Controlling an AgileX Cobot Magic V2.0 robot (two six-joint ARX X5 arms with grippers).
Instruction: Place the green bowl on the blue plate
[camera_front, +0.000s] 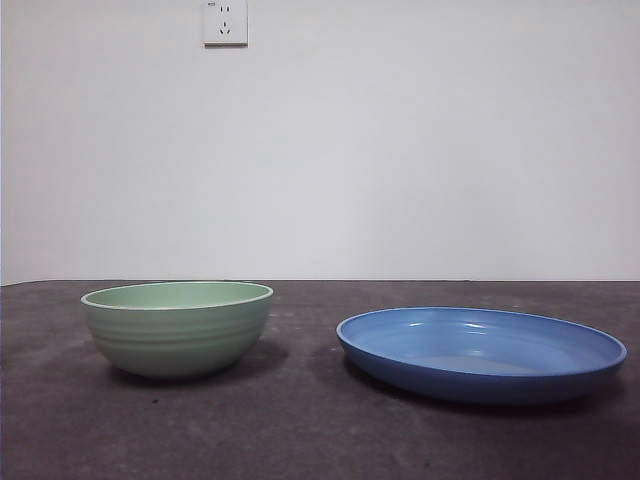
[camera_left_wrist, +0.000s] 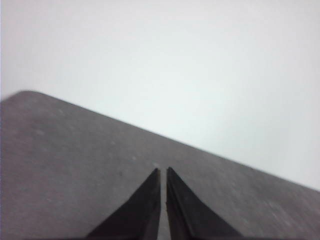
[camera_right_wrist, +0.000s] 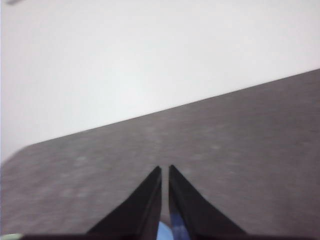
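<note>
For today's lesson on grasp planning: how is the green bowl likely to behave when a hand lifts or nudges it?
The green bowl looks like glazed ceramic, so it is probably rigid, fairly heavy for its size, and liable to chip if dropped. Its sheen suggests a slippery surface. It narrows to a small base under a wide rim, so a push near the rim might rock it rather than slide it.

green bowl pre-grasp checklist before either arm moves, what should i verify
1. Green bowl upright and empty: ok.
2. Blue plate holds nothing: ok.
3. Bowl and plate apart, a gap of table between them: ok.
4. Left end effector holds nothing, jaws nearly shut: not ok for gripping the bowl, open first.
5. Right end effector holds nothing, jaws nearly shut: not ok for gripping either.
6. Which arm is closer to the bowl: cannot tell.
</note>
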